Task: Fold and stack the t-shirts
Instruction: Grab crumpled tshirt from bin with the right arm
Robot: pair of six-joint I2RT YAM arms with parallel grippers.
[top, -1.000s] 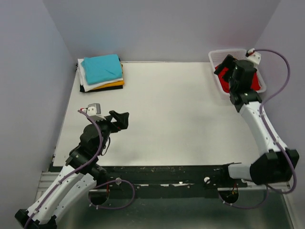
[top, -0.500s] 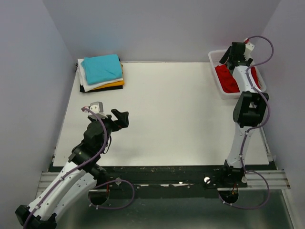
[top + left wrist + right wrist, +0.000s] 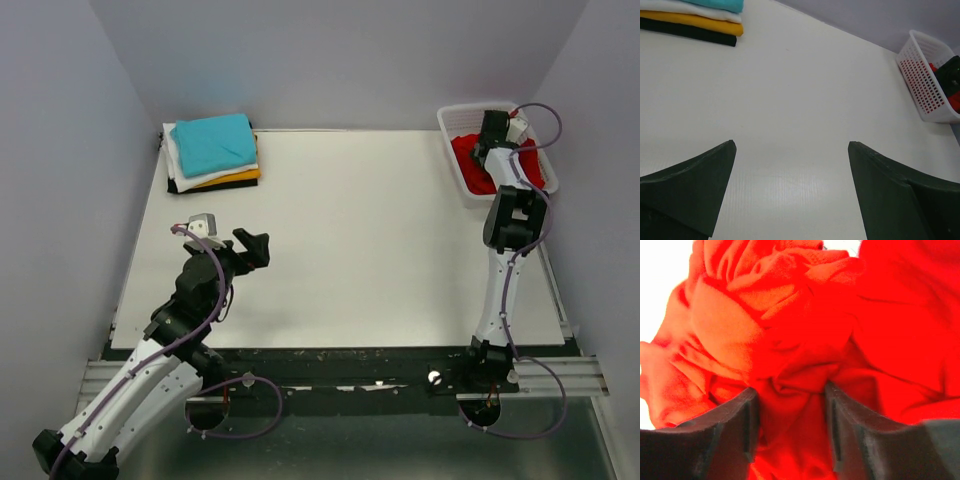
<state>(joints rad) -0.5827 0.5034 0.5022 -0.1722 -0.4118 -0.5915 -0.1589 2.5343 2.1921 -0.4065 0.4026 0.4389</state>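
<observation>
A crumpled bright red t-shirt (image 3: 474, 172) lies in the white lattice basket (image 3: 447, 135) at the far right corner. My right gripper (image 3: 493, 138) reaches down into it. In the right wrist view the red t-shirt (image 3: 805, 325) fills the frame, and a bunched fold of it lies between the gripper's (image 3: 790, 392) two dark fingers, which are closing on it. Folded teal, white, orange and black t-shirts (image 3: 212, 152) are stacked at the far left corner. My left gripper (image 3: 258, 247) hovers open over the near left of the table, nothing between its fingers (image 3: 700, 190).
The left wrist view shows the stack's edge (image 3: 695, 22) at top left and the basket (image 3: 922, 75) at top right, with bare white table (image 3: 790, 90) between. Grey walls close in the table on three sides.
My right arm has stretched further into the basket and its jaws have gone from wide open to about half open, closing on the red cloth. The left arm has barely moved.
</observation>
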